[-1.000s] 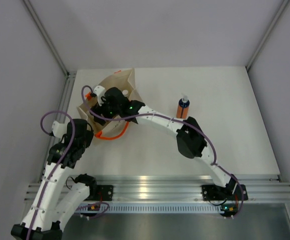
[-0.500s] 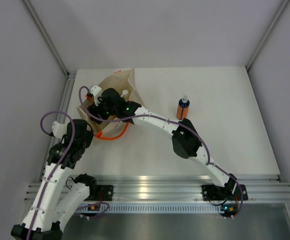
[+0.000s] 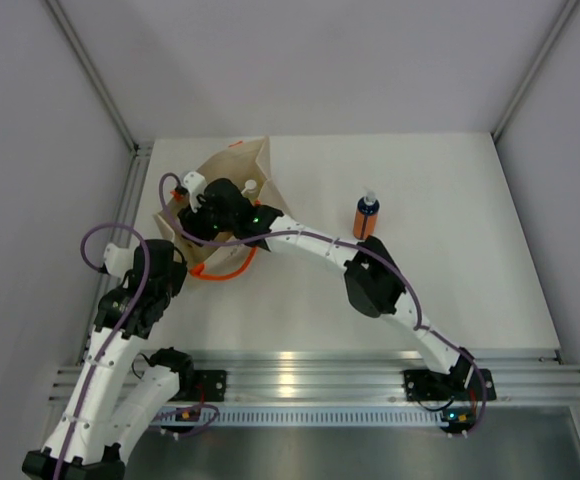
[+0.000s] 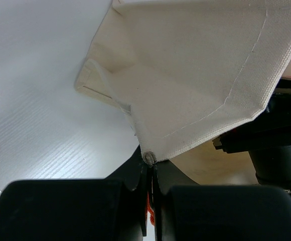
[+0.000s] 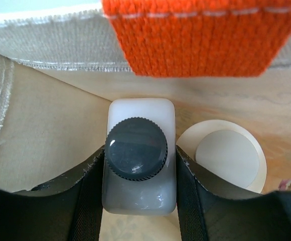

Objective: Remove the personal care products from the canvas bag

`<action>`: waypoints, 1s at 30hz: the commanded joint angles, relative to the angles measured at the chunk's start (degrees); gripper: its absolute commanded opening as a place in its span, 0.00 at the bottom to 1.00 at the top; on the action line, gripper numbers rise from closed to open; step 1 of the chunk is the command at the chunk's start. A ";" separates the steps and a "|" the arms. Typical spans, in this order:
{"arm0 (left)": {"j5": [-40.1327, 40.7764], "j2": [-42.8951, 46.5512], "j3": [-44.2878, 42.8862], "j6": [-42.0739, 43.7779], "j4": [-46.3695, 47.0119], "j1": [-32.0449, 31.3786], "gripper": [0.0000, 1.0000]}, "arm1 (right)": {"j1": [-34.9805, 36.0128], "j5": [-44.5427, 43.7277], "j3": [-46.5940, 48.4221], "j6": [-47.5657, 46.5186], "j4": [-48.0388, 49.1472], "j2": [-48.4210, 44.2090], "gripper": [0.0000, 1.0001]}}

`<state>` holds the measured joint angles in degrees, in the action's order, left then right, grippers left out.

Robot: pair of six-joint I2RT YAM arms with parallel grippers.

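The beige canvas bag (image 3: 240, 165) stands at the back left of the table, and my right arm reaches down into it. In the right wrist view my right gripper (image 5: 139, 163) is shut on the clear bottle with a dark cap (image 5: 138, 145), one finger on each side. The cream squat bottle (image 5: 228, 155) stands just right of it inside the bag (image 5: 45, 135). The orange bottle with a dark-blue top (image 3: 367, 217) stands on the table, right of the bag. My left gripper (image 4: 150, 168) is shut on the bag's hem (image 4: 149, 158). The peach and yellow-green bottles are hidden.
An orange loop handle (image 3: 225, 270) lies on the table in front of the bag, and another crosses the top of the right wrist view (image 5: 195, 35). Grey walls enclose the table on three sides. An aluminium rail (image 3: 300, 375) runs along the near edge.
My right gripper has moved a little left. The left arm and the orange bottle have not moved.
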<state>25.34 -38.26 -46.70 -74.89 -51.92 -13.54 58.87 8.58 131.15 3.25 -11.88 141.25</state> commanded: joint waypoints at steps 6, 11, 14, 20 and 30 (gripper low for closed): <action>1.90 0.82 -0.59 0.27 -0.02 0.09 0.00 | 0.19 -3.57 -3.62 2.73 6.95 -10.54 0.00; 2.08 0.64 -0.76 0.63 -0.02 0.18 0.00 | 0.28 -3.74 -3.71 2.03 7.84 -13.72 0.00; 1.99 0.56 -0.76 0.63 -0.02 0.09 0.00 | 0.28 -3.22 -3.71 1.41 8.10 -15.30 0.00; 1.82 0.12 -0.59 0.45 -0.02 0.09 0.00 | 0.37 -2.52 -4.06 0.89 8.10 -18.29 0.00; 1.82 -0.06 -0.68 0.36 -0.02 0.09 0.00 | 0.98 -3.13 -6.35 0.01 7.05 -27.07 0.00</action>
<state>25.43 -38.41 -46.70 -74.87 -51.92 -13.54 59.09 5.89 122.83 4.12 -13.47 125.29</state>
